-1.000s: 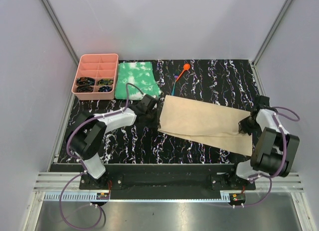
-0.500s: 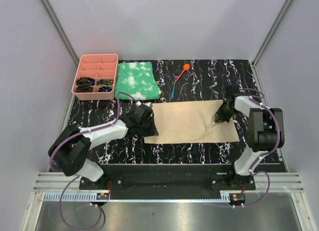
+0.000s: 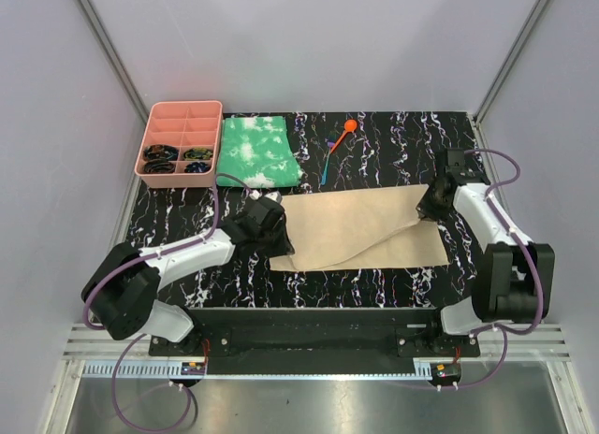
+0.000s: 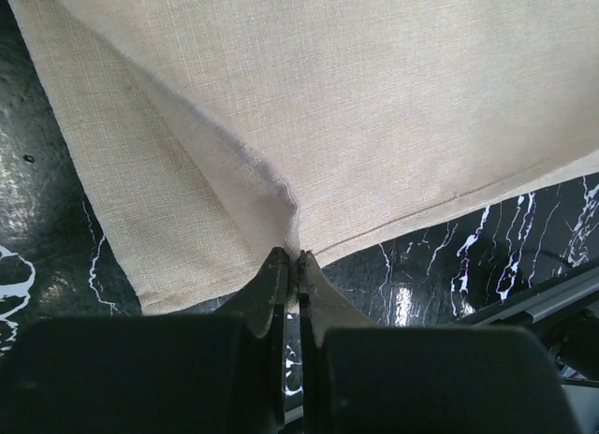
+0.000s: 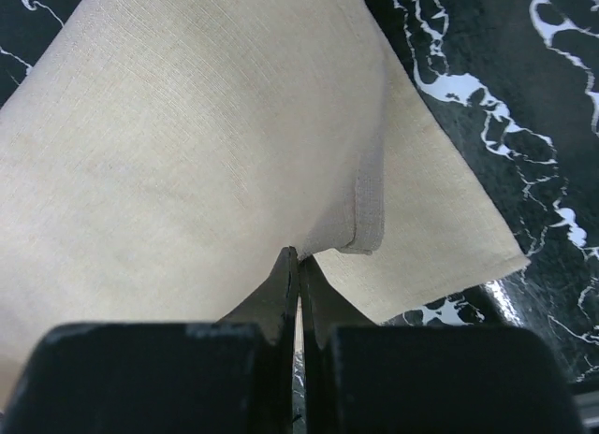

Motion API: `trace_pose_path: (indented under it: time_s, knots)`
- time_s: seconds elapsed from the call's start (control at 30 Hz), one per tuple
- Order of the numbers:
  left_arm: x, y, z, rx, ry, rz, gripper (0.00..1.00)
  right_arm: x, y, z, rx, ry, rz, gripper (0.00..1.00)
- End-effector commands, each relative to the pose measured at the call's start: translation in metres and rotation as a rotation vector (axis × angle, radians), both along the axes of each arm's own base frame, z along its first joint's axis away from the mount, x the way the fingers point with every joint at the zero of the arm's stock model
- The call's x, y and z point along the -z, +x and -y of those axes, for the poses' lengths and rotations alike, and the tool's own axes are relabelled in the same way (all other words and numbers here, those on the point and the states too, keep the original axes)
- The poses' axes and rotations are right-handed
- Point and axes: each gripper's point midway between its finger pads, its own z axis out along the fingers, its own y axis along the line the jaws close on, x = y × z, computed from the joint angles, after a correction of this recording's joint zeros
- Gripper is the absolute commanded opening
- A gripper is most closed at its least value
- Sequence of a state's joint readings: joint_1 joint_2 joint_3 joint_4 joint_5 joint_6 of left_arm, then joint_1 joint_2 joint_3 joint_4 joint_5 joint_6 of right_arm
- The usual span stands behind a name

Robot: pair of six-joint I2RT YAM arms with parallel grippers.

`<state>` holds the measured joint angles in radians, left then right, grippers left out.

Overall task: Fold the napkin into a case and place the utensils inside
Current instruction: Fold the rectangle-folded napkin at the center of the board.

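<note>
The glossy black, white-veined table (image 3: 374, 284) carries the napkin (image 3: 356, 233), a coarse-woven tan rectangle lying mid-table with one layer folded over another. The left pincer (image 4: 298, 261) is clenched on a pinch of its left hem, and the right pincer (image 5: 298, 256) on its stitched right corner. The slim plastic utensils (image 3: 349, 126), one round-headed orange and one blue, lie just beyond its far edge.

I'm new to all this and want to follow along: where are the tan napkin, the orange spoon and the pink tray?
napkin (image 3: 356, 230): overhead view, middle of the tan cloth.
orange spoon (image 3: 350, 126): overhead view, its round head.
pink tray (image 3: 183, 104): overhead view, its far rim.
</note>
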<state>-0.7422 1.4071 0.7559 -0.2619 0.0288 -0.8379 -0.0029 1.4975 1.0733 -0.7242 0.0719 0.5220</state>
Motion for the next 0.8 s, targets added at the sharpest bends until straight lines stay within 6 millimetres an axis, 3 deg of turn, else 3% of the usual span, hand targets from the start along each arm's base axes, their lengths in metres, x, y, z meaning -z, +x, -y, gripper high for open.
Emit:
trace_pose_path:
  time_s: [0.0, 0.27, 0.43, 0.77]
  knots:
    - [-0.029, 0.021, -0.002, -0.024, 0.017, 0.109, 0.0, -0.011, -0.027, 0.01, 0.016, -0.048, -0.012, 0.0]
    - [-0.047, 0.038, -0.032, -0.079, 0.038, 0.17, 0.0, -0.009, -0.05, 0.013, 0.022, -0.066, -0.005, 0.0]
    - [-0.036, 0.031, -0.032, -0.073, 0.033, 0.141, 0.0, 0.0, -0.054, 0.007, 0.047, -0.025, -0.032, 0.0]
    - [-0.015, 0.022, -0.043, -0.077, 0.073, 0.114, 0.0, 0.037, -0.076, 0.017, 0.19, -0.042, -0.158, 0.0]
